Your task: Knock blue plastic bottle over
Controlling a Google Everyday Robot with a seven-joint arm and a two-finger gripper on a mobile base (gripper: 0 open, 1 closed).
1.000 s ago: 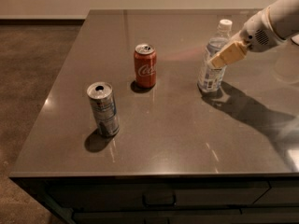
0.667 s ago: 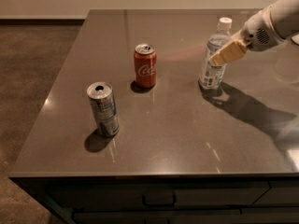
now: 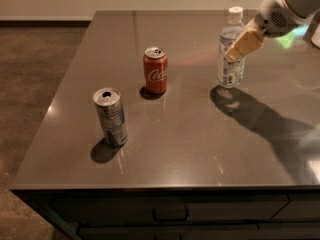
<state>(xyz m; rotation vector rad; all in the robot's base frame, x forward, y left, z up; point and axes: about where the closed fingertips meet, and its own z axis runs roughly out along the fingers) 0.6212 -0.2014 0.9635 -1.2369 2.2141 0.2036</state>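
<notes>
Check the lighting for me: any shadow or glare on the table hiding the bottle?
Camera view: the blue plastic bottle is evenly lit, and the gripper overlaps its upper right side. Same view: the arm's dark shadow spreads over the table right of the bottle's base, a greenish reflection glows far right, and the red can and silver can cast short front-left shadows.

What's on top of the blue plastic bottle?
A white screw cap tops the upright blue plastic bottle; nothing rests on the cap. The pincer sits in front of the bottle's upper body, below the cap, hiding that patch.
</notes>
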